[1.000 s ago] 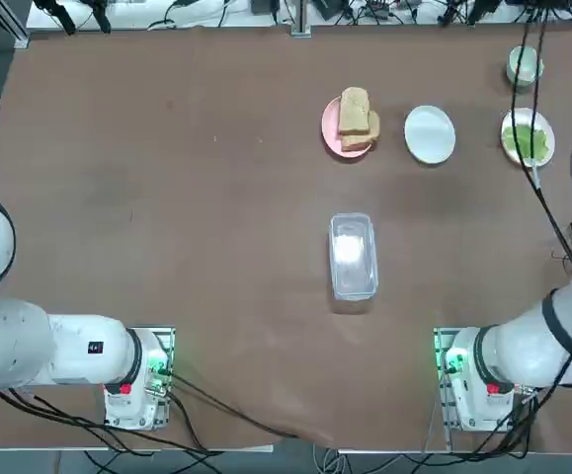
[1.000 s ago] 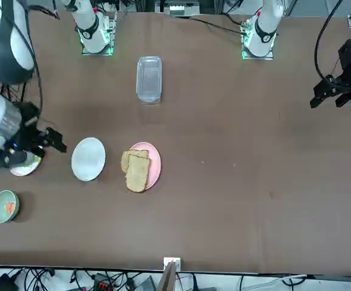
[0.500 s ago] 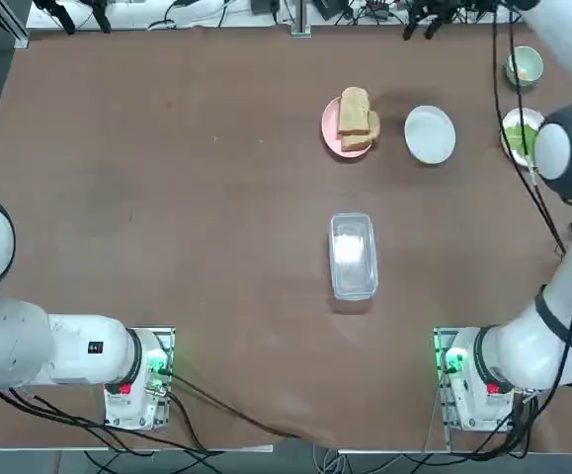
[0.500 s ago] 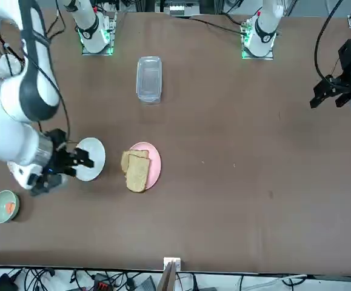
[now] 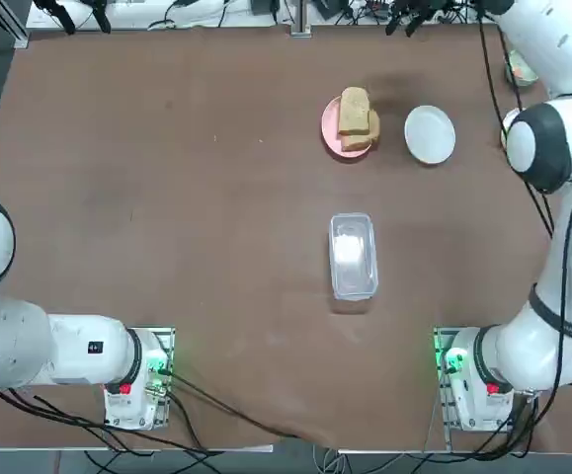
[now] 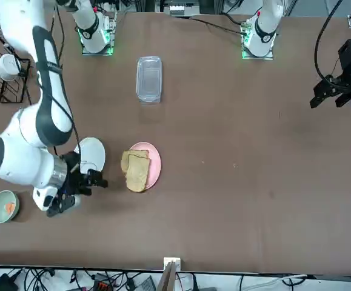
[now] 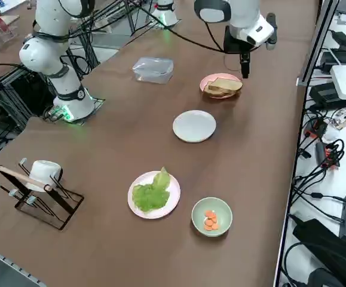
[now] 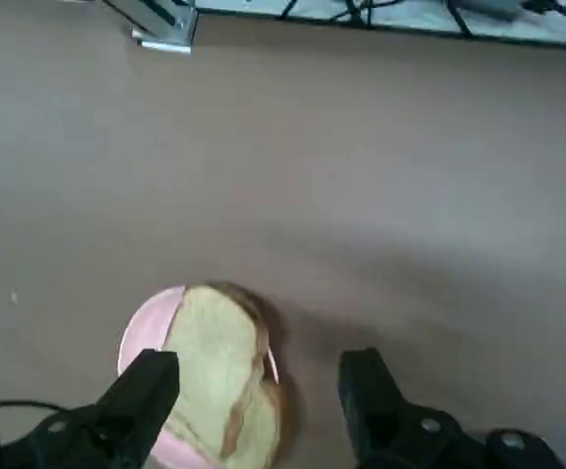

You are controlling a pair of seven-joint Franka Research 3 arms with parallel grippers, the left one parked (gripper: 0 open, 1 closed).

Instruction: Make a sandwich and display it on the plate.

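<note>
Toast slices [image 5: 356, 118] on pink plate [image 5: 332, 129], beside plate [image 5: 430, 134].

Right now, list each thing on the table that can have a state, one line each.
right gripper: open, empty, above the table near the toast
toast slices: two, overlapping on the pink plate
white plate: empty
lettuce plate: holds lettuce
green cup: holds orange pieces
clear container: lid on

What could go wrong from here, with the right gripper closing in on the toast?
1. The toast slices lie overlapping and overhang the pink plate; a grab might take both or drag one off.
2. The open right gripper sits off to one side of the toast, so a finger may land on bread instead of straddling it.
3. The pink plate is light and could slide toward the white plate beside it.
</note>
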